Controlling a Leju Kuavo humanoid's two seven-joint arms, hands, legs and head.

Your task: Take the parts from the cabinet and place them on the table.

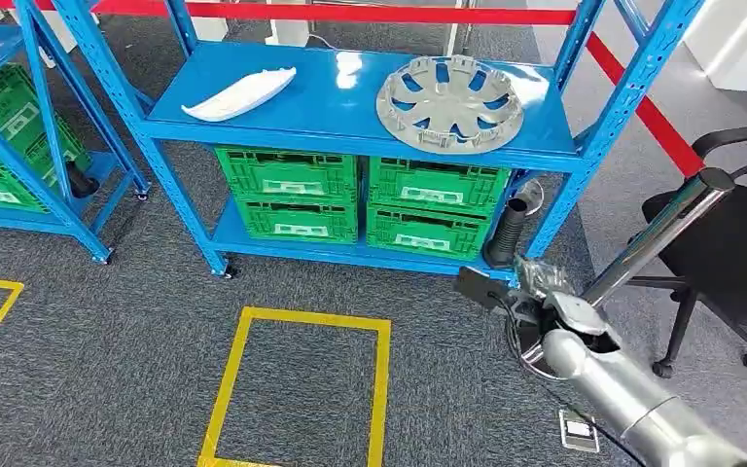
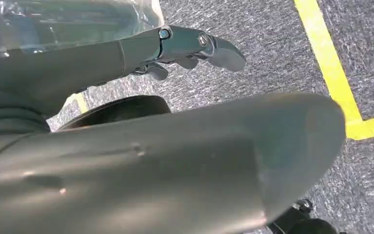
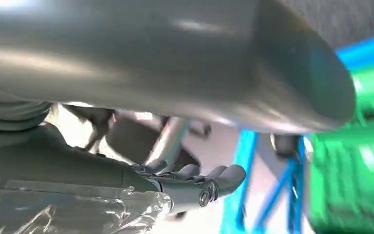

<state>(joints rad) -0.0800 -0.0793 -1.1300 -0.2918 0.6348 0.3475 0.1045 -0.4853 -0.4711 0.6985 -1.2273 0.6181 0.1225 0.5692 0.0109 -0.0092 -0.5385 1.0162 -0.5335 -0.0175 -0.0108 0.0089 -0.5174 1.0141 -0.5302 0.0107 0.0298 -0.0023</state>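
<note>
A white elongated part (image 1: pixel 240 93) and a grey wheel cover (image 1: pixel 450 103) lie on the top board of the blue cabinet (image 1: pixel 340 122). My right hand (image 1: pixel 502 295) hangs low in front of the cabinet's right leg, well below the wheel cover. Its fingers (image 3: pixel 209 181) stretch out loosely and hold nothing. In the left wrist view my left hand (image 2: pixel 185 48) hangs over the grey carpet with its fingers straight and nothing in it.
Green crates (image 1: pixel 287 175) fill the cabinet's lower shelves, and a black tube (image 1: pixel 508 233) leans by its right leg. A black office chair (image 1: pixel 729 243) stands at the right. A second blue rack (image 1: pixel 19 117) stands at the left. Yellow tape (image 1: pixel 302 319) marks a rectangle on the carpet.
</note>
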